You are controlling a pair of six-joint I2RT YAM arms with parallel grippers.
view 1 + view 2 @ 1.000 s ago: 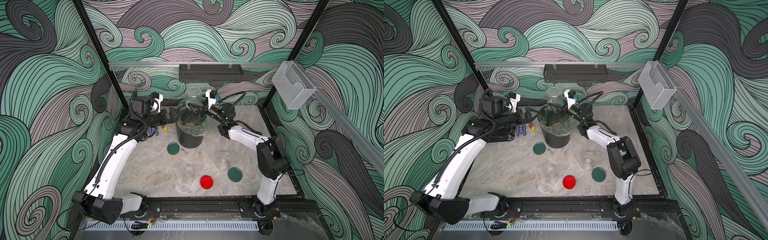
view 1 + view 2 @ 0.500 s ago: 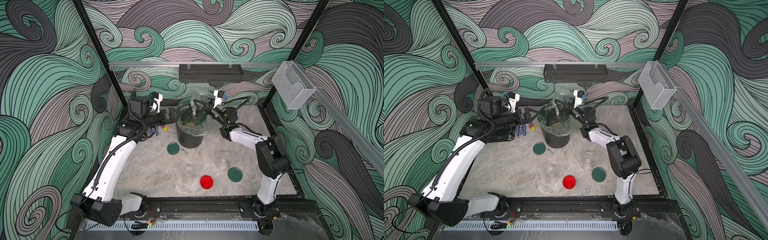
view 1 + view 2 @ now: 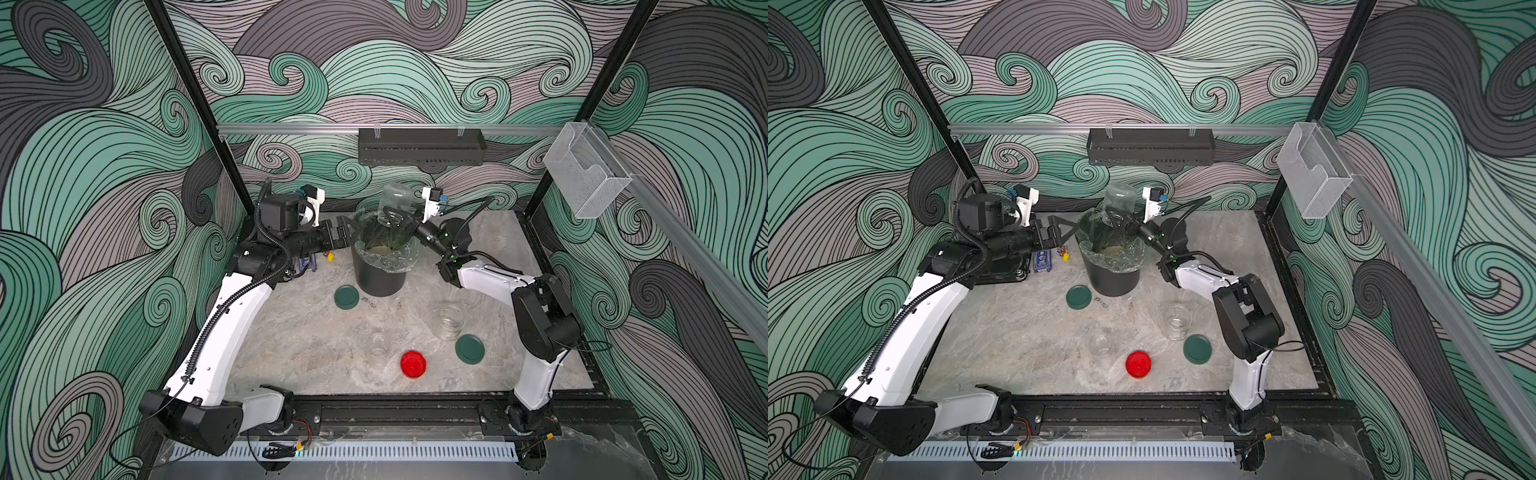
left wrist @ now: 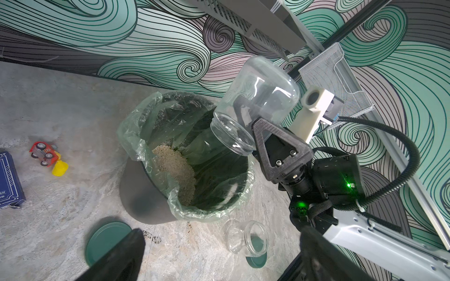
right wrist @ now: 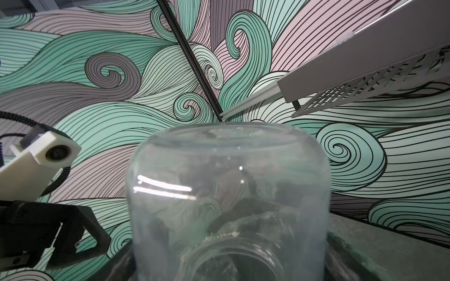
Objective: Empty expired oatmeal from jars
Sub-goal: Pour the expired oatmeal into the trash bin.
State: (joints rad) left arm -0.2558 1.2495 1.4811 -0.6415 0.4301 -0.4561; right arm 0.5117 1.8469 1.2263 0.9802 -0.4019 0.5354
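Note:
My right gripper (image 3: 397,221) is shut on a clear glass jar (image 3: 395,200) (image 3: 1120,198) (image 4: 258,95) (image 5: 229,194), held upside down and tilted, mouth over the black bin (image 3: 380,284) (image 3: 1113,284) (image 4: 143,204). The jar looks empty apart from a few flakes at its neck (image 5: 221,235). Pale oatmeal (image 3: 380,250) (image 4: 177,167) lies inside the bin's liner. My left gripper (image 3: 347,232) (image 3: 1064,232) stands open beside the bin's left rim, holding nothing. Two more jars stand empty and lidless on the table, a wide one (image 3: 450,321) (image 4: 246,237) and a smaller one (image 3: 378,344).
Loose lids lie on the marble table: a green lid (image 3: 346,296) by the bin, another green lid (image 3: 470,348) beside the wide jar, and a red lid (image 3: 413,364) near the front. A blue box (image 4: 9,180), a toy car (image 4: 43,153) and a yellow piece (image 4: 60,167) sit behind my left arm.
The right gripper has tilted the upturned jar and shifted it slightly over the bin. The left gripper stays open beside the rim; its arm has only shifted a little.

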